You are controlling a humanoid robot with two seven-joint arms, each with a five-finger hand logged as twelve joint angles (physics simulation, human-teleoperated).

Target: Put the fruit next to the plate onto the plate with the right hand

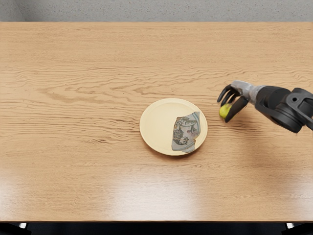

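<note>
one robot hand (234,98) in play, the right one, coming in from the right of the plate (159,125) with its dark fingers curled around a small yellow-green fruit (224,111). the fruit is just off the plate's right rim, near it but not on it. whether it touches the wooden counter (73,98) or hangs just above, i cannot tell.

Beside plate (156,125) — right robot hand (234,101) curled round fruit (224,111).
</note>
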